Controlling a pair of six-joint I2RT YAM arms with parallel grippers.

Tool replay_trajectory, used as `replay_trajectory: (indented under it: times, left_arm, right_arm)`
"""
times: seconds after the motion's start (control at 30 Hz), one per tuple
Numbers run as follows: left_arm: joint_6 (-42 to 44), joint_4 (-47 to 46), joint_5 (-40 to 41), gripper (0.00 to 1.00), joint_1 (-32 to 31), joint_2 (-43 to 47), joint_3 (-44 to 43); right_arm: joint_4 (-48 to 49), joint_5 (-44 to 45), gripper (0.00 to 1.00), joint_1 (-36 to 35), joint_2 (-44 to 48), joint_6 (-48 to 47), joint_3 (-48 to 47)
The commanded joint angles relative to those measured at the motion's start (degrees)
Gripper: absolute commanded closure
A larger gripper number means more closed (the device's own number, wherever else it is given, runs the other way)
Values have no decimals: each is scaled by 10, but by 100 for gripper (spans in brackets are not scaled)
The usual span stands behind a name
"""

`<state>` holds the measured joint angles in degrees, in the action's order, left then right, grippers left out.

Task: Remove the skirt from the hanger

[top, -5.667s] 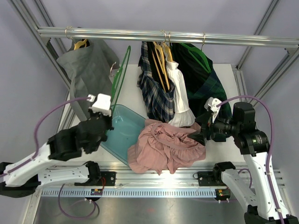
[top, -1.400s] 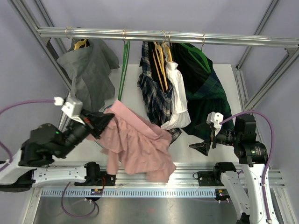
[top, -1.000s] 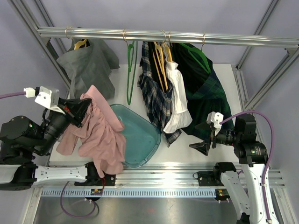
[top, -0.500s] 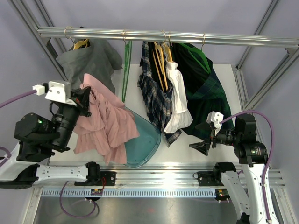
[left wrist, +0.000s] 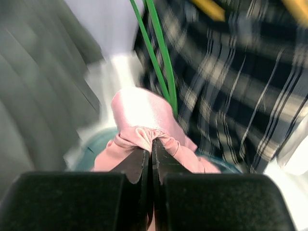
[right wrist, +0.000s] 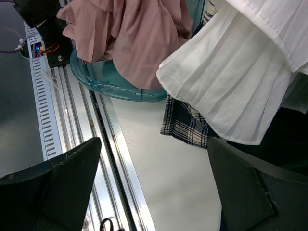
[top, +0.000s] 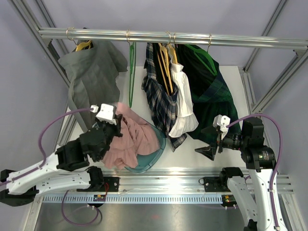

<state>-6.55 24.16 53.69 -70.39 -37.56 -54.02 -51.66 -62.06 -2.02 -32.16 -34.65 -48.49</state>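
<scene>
Your pink skirt (top: 136, 138) is off the green hanger (top: 130, 77) and hangs over the teal tub (top: 147, 162), left gripper (left wrist: 152, 147) pinching it, right gripper (right wrist: 154, 183) wide; just release.

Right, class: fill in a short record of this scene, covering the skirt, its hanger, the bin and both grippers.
garment: pink skirt, bunched over the teal bin
hanger: green hanger, bare, hanging from the rail
left gripper: shut on the pink skirt
right gripper: open, empty
</scene>
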Motion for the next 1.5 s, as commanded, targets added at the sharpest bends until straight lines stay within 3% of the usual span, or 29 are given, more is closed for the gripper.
replay_trajectory:
  times: [0.0,0.2,0.27,0.3,0.33,0.43,0.53,0.57,0.67,0.83,1.03,1.27,1.47]
  left_arm:
    - [-148,-17,-81,100,31,23,62]
    - [-331,7,-131,100,58,51,174]
    - [-390,13,-158,95,71,39,213]
    - [-407,12,-167,89,76,36,227]
    - [-421,6,-176,73,85,33,250]
    - [-456,-3,-197,48,99,35,273]
    - [-451,8,-197,33,103,60,271]
    - [-428,13,-197,23,104,67,252]
    - [-375,66,-192,9,103,79,171]
    - [-303,192,-192,1,103,43,30]
    - [-213,270,-181,1,103,25,-109]
    - [-112,249,-29,1,104,7,-224]
    - [-27,208,-1,1,111,-72,-303]
  right_arm:
    - [24,2,1,4,3,4,2]
    - [22,0,1,4,1,3,2]
    - [22,-1,0,4,1,3,2]
    - [21,0,0,4,2,3,2]
    - [21,-1,1,4,2,3,2]
    - [21,0,1,4,3,3,2]
    - [20,0,1,4,3,3,1]
    - [21,0,1,4,3,3,1]
    - [21,-1,0,4,3,3,1]
    - [19,-1,0,4,4,3,1]
    - [20,-1,1,4,6,3,1]
    - [19,-3,0,4,4,3,1]
    - [19,-3,1,4,6,3,1]
